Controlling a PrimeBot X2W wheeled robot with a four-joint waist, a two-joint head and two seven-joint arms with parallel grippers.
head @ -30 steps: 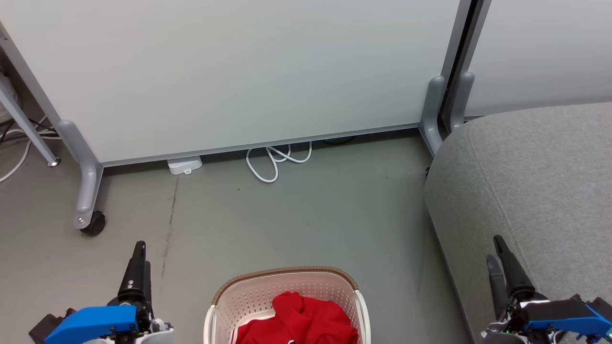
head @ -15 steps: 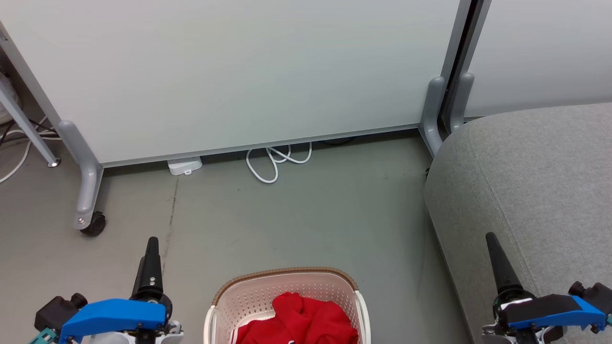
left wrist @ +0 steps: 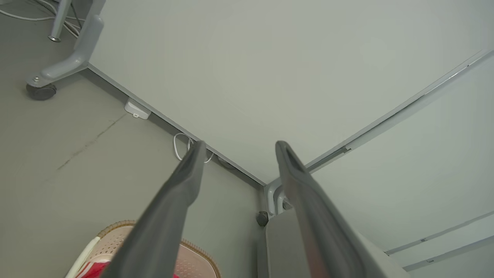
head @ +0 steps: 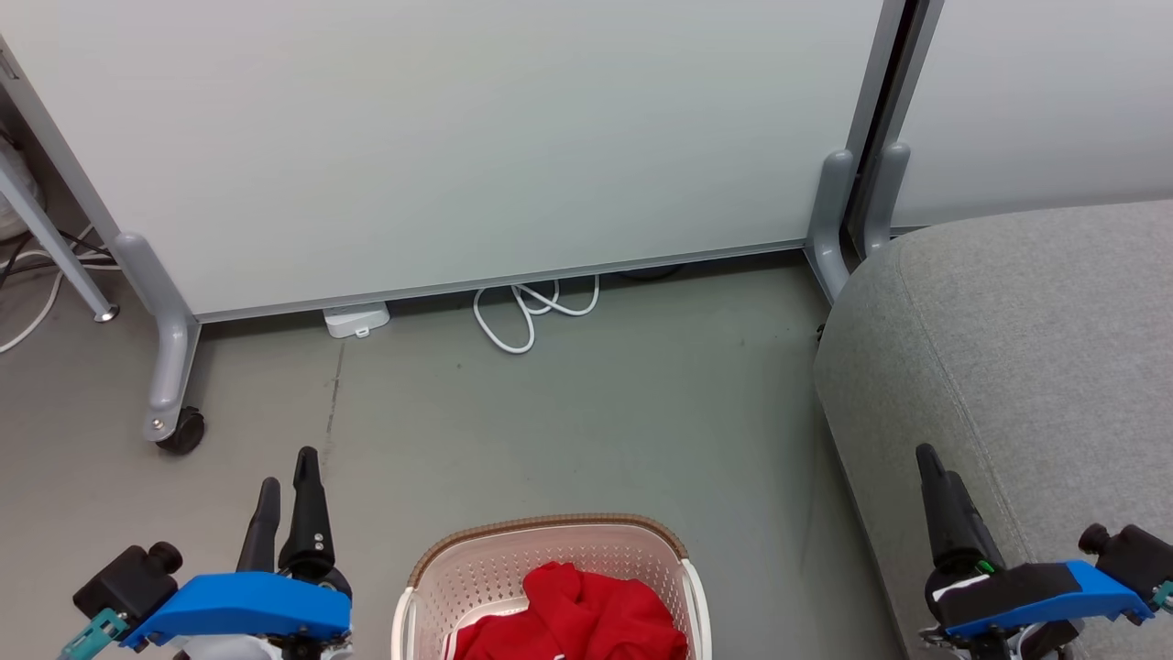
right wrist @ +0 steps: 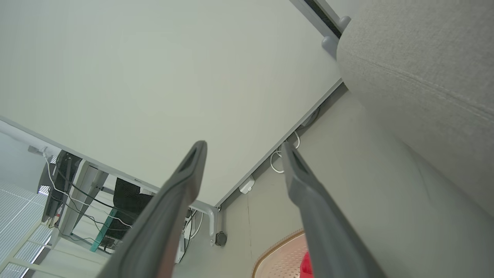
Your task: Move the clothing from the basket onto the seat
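Observation:
The cream basket with its brown rim stands on the floor at the bottom centre of the head view. Red clothing lies bunched inside it. The grey seat fills the right side, about a hand's width from the basket. My left gripper hovers open left of the basket, fingers pointing away from me. My right gripper hovers open over the seat's front left edge. In the left wrist view the open left gripper frames the basket and the seat. The right wrist view looks past the open right gripper at the seat and the basket.
A pale partition panel stands behind the basket on grey feet, with a caster at the left. A white cable loop and a white power block lie at its base. Bare grey floor stretches between the basket and the panel.
My left gripper has moved forward and a little right and rolled, so both its fingers show. My right gripper has shifted slightly left and forward. Basket and clothing lie as before.

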